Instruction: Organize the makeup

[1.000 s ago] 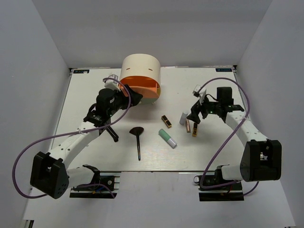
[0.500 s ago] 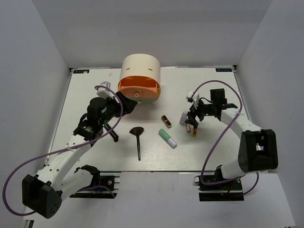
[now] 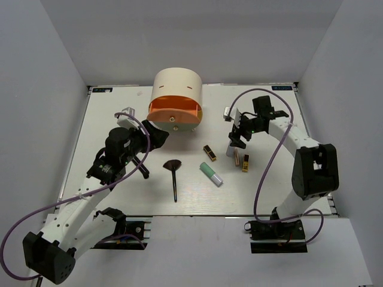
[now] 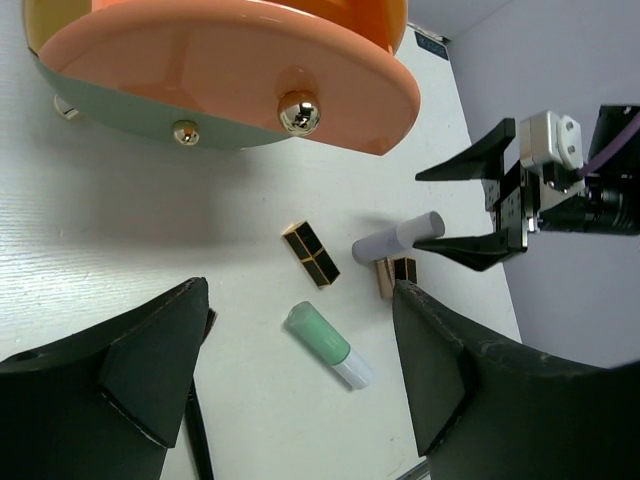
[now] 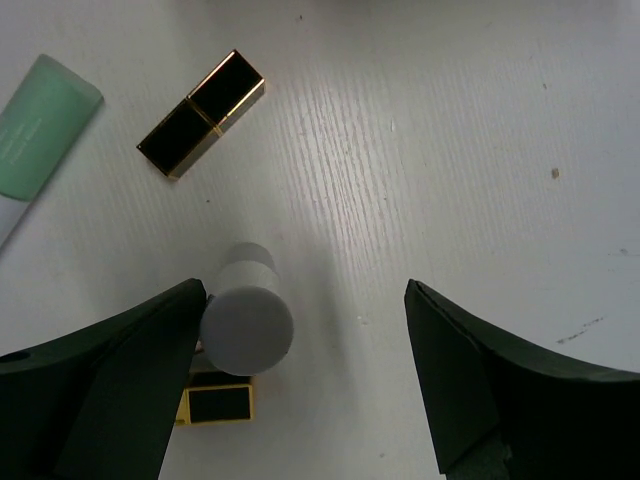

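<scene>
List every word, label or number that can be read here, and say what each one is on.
No text here is readable.
Far-left corner sticker: print too small to read.
Far-right corner sticker: print too small to read.

Left arm [image 3: 78, 200], right arm [image 3: 297, 139]: white tubes, black joints. Big black block [image 3: 314, 170] low on each. Purple cable [image 4: 615, 150] loops beside each arm. Fingers [image 4: 140, 370] black, wide wedges, pointy tips. Small white box [image 4: 548, 140] on right wrist.
</scene>
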Available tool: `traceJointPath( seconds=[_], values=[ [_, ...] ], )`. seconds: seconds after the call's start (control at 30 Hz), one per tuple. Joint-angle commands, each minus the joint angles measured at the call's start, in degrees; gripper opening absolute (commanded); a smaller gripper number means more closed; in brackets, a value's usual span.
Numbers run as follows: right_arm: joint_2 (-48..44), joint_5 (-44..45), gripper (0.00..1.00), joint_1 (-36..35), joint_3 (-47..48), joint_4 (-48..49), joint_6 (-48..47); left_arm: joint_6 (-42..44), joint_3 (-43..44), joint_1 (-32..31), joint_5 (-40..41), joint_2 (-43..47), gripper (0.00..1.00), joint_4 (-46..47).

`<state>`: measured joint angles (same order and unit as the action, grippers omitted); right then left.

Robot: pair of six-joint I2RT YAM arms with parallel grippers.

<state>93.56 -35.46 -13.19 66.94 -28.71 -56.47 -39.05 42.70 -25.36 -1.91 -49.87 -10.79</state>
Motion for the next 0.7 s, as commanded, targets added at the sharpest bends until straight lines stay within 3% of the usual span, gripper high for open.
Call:
traceJointPath(
  seconds=[0.0, 0.1, 0.23, 0.67],
  values=[
    [3.63, 3.03, 0.86, -0.96, 7.05, -10.47, -5.4, 0.11, -0.25, -0.3, 0.51, 1.52, 0.84, -1.61],
    [6.98, 4.17, 0.84, -1.75, 13.12, -20.91, -8.48, 0.11, -0.68, -0.3, 0.33, 1.7, 0.84, -1.34],
    [9.01, 5.66, 0.82, -3.5, 17.17, -26.3, -11.55, -0.06, -0.95, -0.3, 0.15, 1.7, 0.85, -1.17],
    [10.24, 9.01, 0.8, -7.11, 17.79, -29.13, -12.44, -0.06, -1.04, -0.3, 0.33, 2.14, 0.85, -1.08]
  ],
)
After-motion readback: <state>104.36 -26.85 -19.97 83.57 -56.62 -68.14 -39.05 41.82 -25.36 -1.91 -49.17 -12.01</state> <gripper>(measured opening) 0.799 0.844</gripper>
